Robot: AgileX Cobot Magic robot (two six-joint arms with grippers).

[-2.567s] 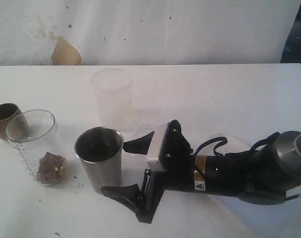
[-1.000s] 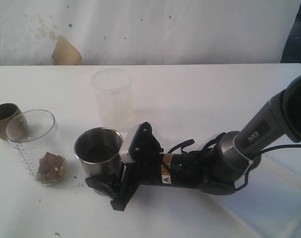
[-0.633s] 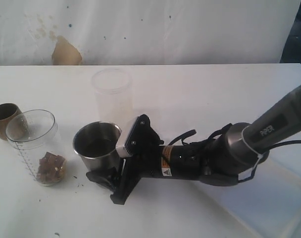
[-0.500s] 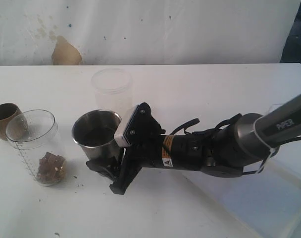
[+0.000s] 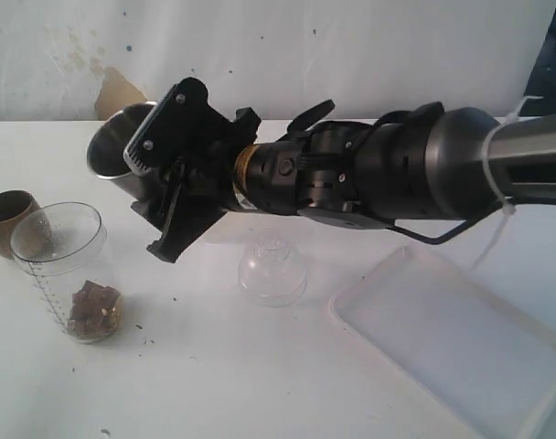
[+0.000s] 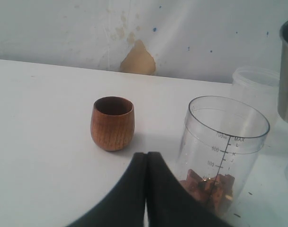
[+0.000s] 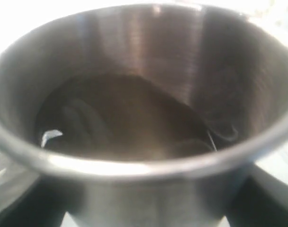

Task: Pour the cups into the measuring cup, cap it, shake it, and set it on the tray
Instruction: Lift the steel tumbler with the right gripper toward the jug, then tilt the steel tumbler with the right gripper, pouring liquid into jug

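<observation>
One big change: the tumbler (image 5: pixel 113 151) is well off the table (image 5: pixel 260 384). Half a second back it was barely lifted, upright, just beside the measuring cup (image 5: pixel 63 265). Now the right gripper (image 5: pixel 145 183) has it up high and tipped, mouth pointing out toward the measuring cup's side. Jaws are spread wide around the tumbler's wall in a side grip.

Right wrist view shows dark liquid (image 7: pixel 134 118) inside with its surface slanted. Nothing is over the lip.

Measuring cup hasn't moved: upright on the table, brown chunks (image 5: pixel 93 309) at the bottom. Wooden cup (image 5: pixel 5 219) is near it, same spot as before.

With the arm raised, the lid (image 5: pixel 272 270) now shows, sitting on the table between measuring cup and tray (image 5: pixel 443 338).

Left gripper (image 6: pixel 146 161) has its fingers pressed together with nothing in them, parked well above the table near the wooden cup and measuring cup.

My read: the tumbler pour is starting. Its mouth looks higher than and behind the measuring cup's mouth, and I can't confirm alignment from this angle. It should get over the opening before tilting further, or the liquid lands on the table. Cap, shake and tray are still to do.
</observation>
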